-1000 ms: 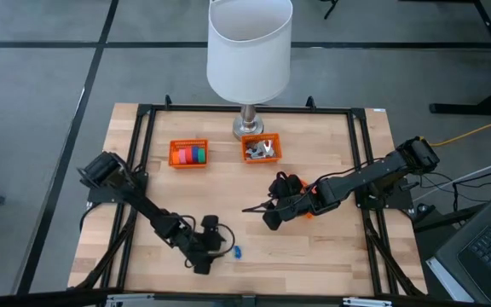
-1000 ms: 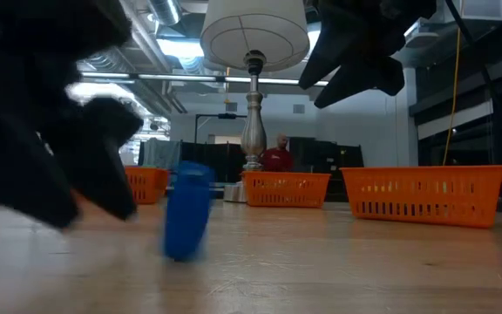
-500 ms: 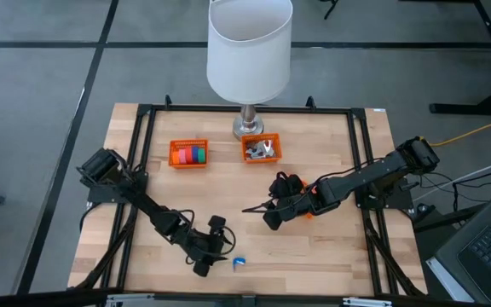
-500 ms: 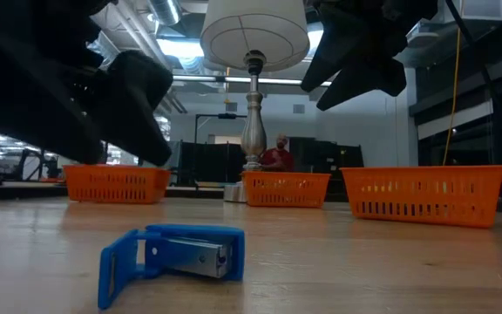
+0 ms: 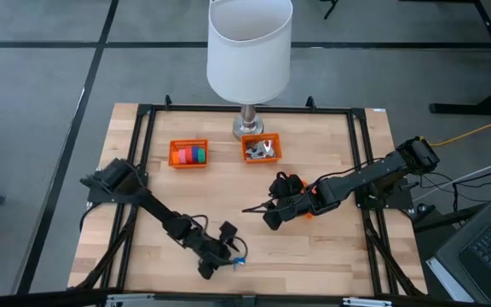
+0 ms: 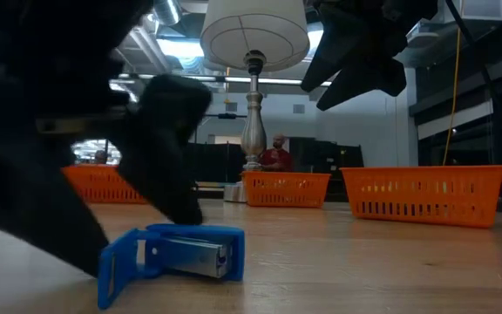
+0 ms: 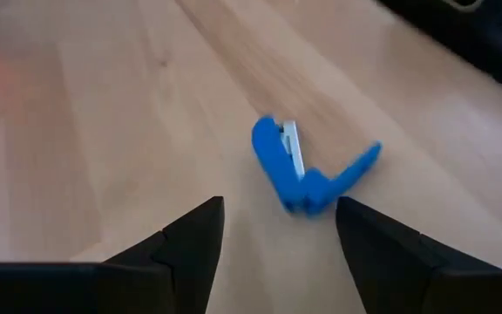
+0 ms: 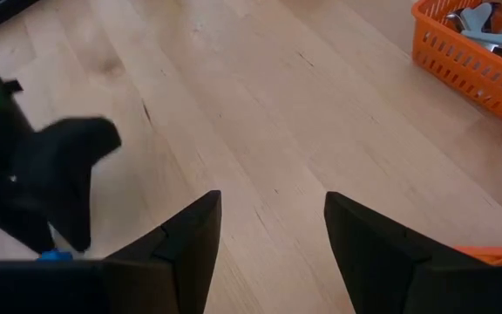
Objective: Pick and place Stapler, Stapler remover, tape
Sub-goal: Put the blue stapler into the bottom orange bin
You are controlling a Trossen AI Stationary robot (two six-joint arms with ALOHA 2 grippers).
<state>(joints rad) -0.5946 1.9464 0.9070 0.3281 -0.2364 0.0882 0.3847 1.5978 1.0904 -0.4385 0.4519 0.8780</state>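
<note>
1. High view: the lamp (image 5: 249,51) stands at the far edge of the table (image 5: 331,256) and serves as landmark. The left gripper (image 5: 225,251) sits far from the lamp, near the table's front edge and slightly to the left of the lamp's base. The small blue stapler lies at its tip; it is too small here to read its long axis. The right gripper (image 5: 273,215) hangs in front of the lamp, slightly to its right, about mid-table. Two orange baskets sit close to the lamp base: the one holding the tape (image 5: 194,154) rolls to the left, the basket of silvery pieces (image 5: 262,148) just in front of the base.

2. Low view: the stapler lies on its side, in front of the lamp and to the left, its long axis running across the picture; its two blue arms join in a bend at the left end. The left gripper's dark fingers (image 6: 171,144) loom just over and beside it; whether they touch it cannot be told.

3. Left wrist view: the left gripper (image 7: 279,222) has its jaws spread wide and empty, the stapler lying on the wood just beyond the gap, splayed in a V.

4. Right wrist view: the right gripper (image 8: 273,222) also shows wide, empty jaws above bare wood.
</note>
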